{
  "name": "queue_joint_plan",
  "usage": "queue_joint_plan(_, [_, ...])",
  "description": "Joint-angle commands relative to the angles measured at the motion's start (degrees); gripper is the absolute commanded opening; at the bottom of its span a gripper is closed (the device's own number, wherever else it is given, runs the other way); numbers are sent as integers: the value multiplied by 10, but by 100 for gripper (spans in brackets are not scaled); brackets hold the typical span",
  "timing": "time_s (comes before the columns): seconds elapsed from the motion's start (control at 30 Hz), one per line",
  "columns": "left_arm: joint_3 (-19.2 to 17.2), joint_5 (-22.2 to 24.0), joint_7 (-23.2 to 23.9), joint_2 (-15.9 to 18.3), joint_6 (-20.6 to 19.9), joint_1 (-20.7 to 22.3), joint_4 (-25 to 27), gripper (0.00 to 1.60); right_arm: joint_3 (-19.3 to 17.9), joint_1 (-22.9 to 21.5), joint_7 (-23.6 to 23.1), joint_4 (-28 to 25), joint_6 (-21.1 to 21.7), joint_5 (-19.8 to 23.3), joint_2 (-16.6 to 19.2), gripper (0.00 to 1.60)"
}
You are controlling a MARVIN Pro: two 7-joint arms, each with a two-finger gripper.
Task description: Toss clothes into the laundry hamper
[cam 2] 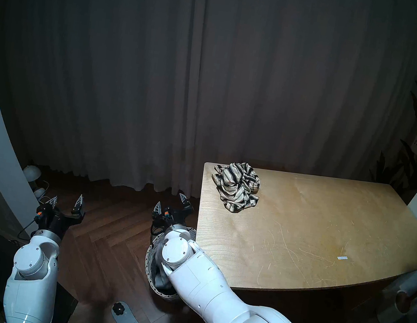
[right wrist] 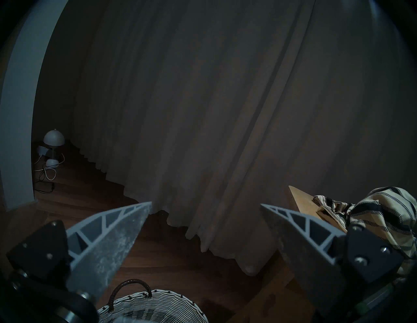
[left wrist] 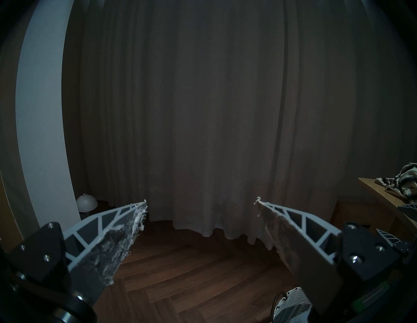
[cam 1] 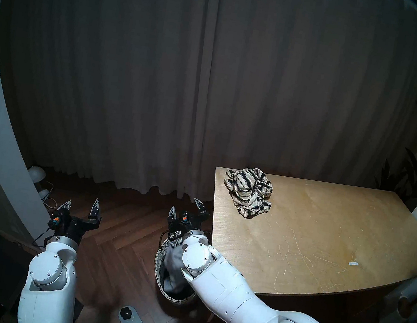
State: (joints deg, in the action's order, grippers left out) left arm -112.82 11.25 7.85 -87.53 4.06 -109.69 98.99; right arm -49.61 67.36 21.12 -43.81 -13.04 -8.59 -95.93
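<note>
Both grippers [cam 1: 82, 203] [cam 1: 186, 205] gape; no writing legible.

The striped garment [cam 1: 250, 192] is showing as soft, crumpled woven cloth, lying matt on a table [cam 1: 324, 242] of pale wood whose smooth top is carrying many fine scratches. The laundry hamper [right wrist: 155, 304] is looking like rough grey-and-white wicker with a dark braided handle, and grey cloth [cam 1: 173, 265] is sitting inside it. The curtain [cam 1: 186, 86] is hanging as dull, pleated fabric above a floor [cam 1: 120, 238] of dark, faintly glossy herringbone wood.
</note>
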Motion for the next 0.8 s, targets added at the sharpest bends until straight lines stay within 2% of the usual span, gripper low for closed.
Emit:
queue_joint_plan(0.0, [-3, 3, 2, 2, 13, 6, 7, 160, -3, 2, 2, -55, -6, 1, 6, 160])
queue_joint_plan(0.17, [-5, 5, 5, 5, 11, 7, 10, 160, -32, -27, 21, -97, -38, 16, 5, 160])
queue_joint_plan(0.23, [-4, 6, 7, 6, 10, 10, 10, 160, -51, -57, 33, -105, -52, 17, 3, 160])
queue_joint_plan(0.3, [-2, 8, 9, 7, 10, 13, 12, 160, -77, -62, 44, -119, -62, 16, 4, 160])
queue_joint_plan(0.4, [6, 10, 15, 7, 10, 20, 15, 160, -107, -79, 59, -143, -74, 17, 23, 160])
queue_joint_plan(0.63, [60, 15, 40, 1, 7, 46, 29, 160, -183, -110, 100, -193, -83, 25, 90, 160])
queue_joint_plan(0.77, [104, 13, 56, 1, 6, 69, 40, 160, -225, -94, 121, -197, -79, 30, 114, 160])
